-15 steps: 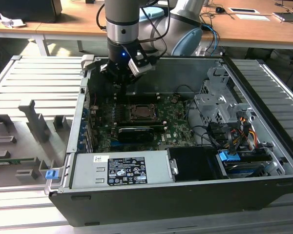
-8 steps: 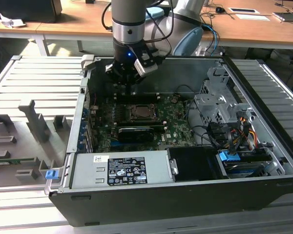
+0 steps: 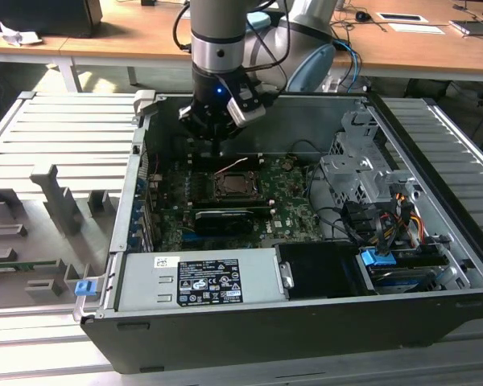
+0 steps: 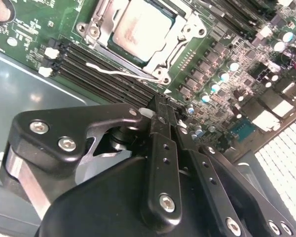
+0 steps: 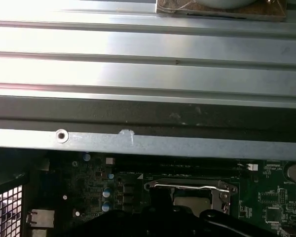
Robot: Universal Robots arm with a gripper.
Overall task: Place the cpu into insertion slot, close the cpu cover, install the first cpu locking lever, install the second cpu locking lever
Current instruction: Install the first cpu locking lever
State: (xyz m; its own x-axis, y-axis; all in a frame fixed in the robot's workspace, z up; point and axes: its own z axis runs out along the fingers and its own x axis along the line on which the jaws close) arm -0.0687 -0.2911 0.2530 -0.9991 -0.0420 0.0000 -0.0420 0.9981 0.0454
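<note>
Gripper (image 3: 217,147) hangs inside the open computer case (image 3: 306,338), low over the green board (image 3: 294,213). In the second wrist view the gripper (image 4: 160,103) has its fingers (image 4: 163,148) drawn together to a narrow tip, with nothing seen between them.

The cpu (image 4: 140,27) is seated in the insertion slot (image 3: 230,187), just beyond the gripper tip, pale metal top facing up. In the first wrist view the cpu (image 5: 190,201) shows directly past the gripper's dark body.

The cpu cover (image 4: 185,34) is down flat over the chip, its silver frame around the chip's edges and the chip showing through the window.

A thin wire lever (image 4: 121,73) runs along the cover's side nearest the gripper, between the fingertips and the cover. Cannot tell whether it is latched.

Long black memory slots (image 4: 98,74) lie between the gripper and the lever, on the board (image 4: 34,29).

The power supply box (image 3: 197,281) with a printed label sits well away from the gripper, on the far side of the slot. The case rests on a ribbed metal worktop (image 3: 56,137); grey fixture blocks (image 3: 56,201) stand on it outside the case, well apart from the gripper.
</note>
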